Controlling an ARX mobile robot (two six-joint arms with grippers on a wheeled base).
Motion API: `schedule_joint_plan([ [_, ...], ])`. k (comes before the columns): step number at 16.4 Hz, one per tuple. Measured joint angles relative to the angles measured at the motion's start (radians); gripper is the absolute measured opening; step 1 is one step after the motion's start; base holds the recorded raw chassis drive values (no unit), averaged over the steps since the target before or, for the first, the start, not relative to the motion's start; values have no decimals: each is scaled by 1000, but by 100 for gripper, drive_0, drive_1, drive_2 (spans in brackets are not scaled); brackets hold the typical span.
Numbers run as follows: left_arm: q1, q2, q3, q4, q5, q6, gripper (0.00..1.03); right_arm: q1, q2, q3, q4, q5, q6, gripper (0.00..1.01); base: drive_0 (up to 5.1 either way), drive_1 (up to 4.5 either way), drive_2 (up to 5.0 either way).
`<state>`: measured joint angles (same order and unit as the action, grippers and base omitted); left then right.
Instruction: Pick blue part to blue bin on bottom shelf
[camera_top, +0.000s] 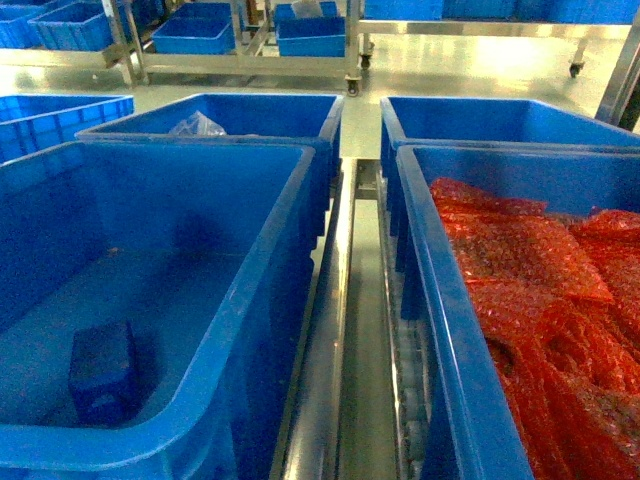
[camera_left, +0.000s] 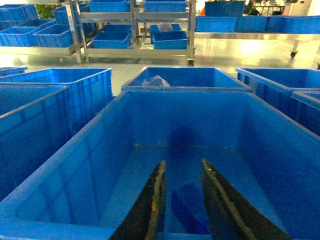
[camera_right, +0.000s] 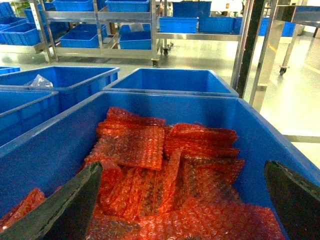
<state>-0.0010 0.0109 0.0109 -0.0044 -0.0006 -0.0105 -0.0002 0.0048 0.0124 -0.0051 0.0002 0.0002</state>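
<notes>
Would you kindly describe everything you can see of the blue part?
The blue part is a small, dark-blue, boxy block with plain sides, darker than the tote around it. It sits on the floor of the blue bin, near the front edge, apparently upright. In the left wrist view the left tool is open above it, not touching. Its material cannot be told.

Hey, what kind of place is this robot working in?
Probably a factory or warehouse floor: rows of large blue plastic totes, wheeled stainless-steel racks stacked with more bins, and one tote filled with red bubble-wrap bags.
</notes>
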Motion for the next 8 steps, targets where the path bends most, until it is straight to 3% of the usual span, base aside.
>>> schedule_joint_plan([
  [3, 0, 0, 0, 0, 0, 0, 60, 0, 0, 0, 0, 0, 0, 98, 0, 0, 0],
  [7, 0, 0, 0, 0, 0, 1, 100, 0, 0, 0, 0, 0, 0, 98, 0, 0, 0],
  [8, 0, 0, 0, 0, 0, 2, 98, 0, 0, 0, 0, 0, 0, 98, 0, 0, 0],
])
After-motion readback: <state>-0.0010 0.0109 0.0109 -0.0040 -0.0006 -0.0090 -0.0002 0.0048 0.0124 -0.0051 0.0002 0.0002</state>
